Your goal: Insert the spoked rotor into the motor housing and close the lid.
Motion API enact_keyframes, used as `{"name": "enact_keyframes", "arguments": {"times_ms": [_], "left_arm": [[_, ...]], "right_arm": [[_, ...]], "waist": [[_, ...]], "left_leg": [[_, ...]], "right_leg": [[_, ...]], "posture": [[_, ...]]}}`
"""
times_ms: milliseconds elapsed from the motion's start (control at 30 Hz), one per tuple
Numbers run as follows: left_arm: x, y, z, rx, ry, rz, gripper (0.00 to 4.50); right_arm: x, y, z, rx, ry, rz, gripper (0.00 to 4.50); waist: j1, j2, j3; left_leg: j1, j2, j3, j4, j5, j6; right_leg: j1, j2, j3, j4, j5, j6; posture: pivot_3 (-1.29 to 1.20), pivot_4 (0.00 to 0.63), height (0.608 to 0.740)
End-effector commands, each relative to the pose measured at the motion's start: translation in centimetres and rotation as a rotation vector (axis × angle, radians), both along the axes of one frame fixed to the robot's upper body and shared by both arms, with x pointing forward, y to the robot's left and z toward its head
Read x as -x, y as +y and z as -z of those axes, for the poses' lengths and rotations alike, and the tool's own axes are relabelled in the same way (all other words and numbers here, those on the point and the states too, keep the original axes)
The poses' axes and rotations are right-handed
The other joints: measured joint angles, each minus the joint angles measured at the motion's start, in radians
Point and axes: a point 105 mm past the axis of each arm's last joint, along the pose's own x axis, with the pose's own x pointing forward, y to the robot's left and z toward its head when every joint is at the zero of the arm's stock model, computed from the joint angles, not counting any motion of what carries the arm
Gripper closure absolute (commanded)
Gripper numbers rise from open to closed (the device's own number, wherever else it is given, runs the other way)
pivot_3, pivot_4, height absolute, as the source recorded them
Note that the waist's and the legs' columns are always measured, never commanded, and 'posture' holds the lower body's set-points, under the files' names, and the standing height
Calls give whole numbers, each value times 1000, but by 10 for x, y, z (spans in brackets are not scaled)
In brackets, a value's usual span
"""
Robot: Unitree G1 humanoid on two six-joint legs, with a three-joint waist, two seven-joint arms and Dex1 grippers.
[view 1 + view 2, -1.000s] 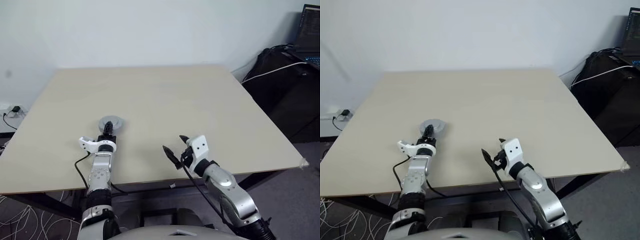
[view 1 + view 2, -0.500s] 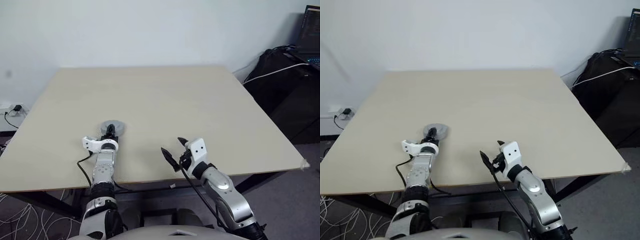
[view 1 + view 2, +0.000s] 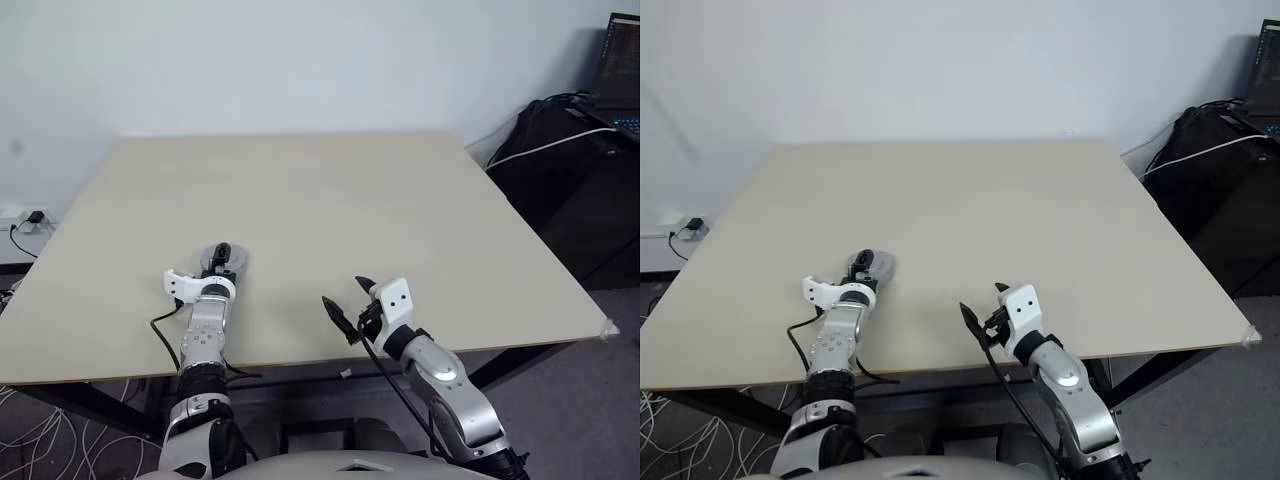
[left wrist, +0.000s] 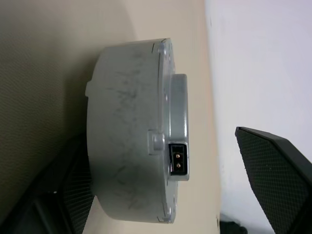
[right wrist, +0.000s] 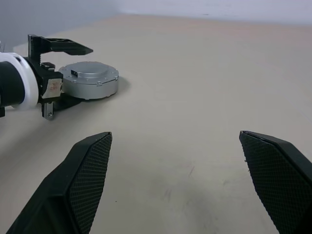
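Table (image 3: 400, 210): pale beige top, bare apart from one grey part near its front left edge.
Housing (image 5: 90, 79): round, flat, grey metal motor housing; it lies on the table near the front left, just ahead of the left gripper. In the left wrist view (image 4: 131, 146) its lid sits flush on the body, with a raised round boss in the middle and a small dark socket (image 4: 177, 161) with two pins in the rim. Rotor: cannot tell whether it is inside.
Left gripper (image 5: 54, 73): at the housing, fingers spread wide, one above and one below, the housing's near edge between them. One finger (image 5: 61, 46) stands clear above the lid; the other (image 5: 63, 101) lies low on the table by the base. Touching or apart at the base: cannot tell. No pinch on the housing.
Right gripper (image 3: 344, 299): above the front edge of the table, well to the right of the housing, pointing toward the left. Its two black fingers (image 5: 85, 170) are spread wide with bare table between them; nothing is held.
Background: a dark bag (image 3: 560, 170) with a white cable (image 3: 545, 143) stands beyond the table's right side; a wall socket (image 3: 28, 220) is low at the left.
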Motion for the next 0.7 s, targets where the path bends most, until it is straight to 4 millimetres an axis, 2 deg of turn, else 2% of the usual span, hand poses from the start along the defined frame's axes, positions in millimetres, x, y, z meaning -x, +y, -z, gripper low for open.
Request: {"name": "enact_keyframes", "arguments": {"times_ms": [33, 200, 400, 600, 700], "left_arm": [[21, -28, 3, 40, 16, 51, 35], [47, -38, 10, 39, 80, 117, 35], [73, -39, 10, -18, 120, 175, 35], [82, -38, -26, -454, -89, 352, 35], [88, -38, -39, -754, -193, 436, 35]], "right_arm": [[-5, -2, -11, -11, -40, 13, 0], [-6, -2, -10, -13, -32, 12, 0], [-5, -1, -10, -14, -28, 3, 0], [-4, -13, -11, 0, -49, 53, 0], [0, -21, -8, 21, -53, 89, 0]], "waist": [[-2, 0, 0], [-3, 2, -2], [-2, 5, -7], [-1, 6, -7], [-2, 6, -6]], "left_leg": [[0, 0, 0, -1, 0, 0], [1, 0, 1, -2, -1, -1], [3, 0, 1, -2, -3, -5], [2, 0, 2, -2, -4, -5], [1, 1, 2, -3, -4, -5]], "right_leg": [[0, 0, 0, 0, 0, 0], [-1, 0, 1, 0, -1, -1], [1, -2, 1, 0, -1, -1], [0, -2, 1, -1, -1, -1], [-1, -2, 0, -1, -2, -1]], "posture": [[0, 0, 740], [0, 0, 740], [0, 0, 740], [0, 0, 740], [0, 0, 740]]}}
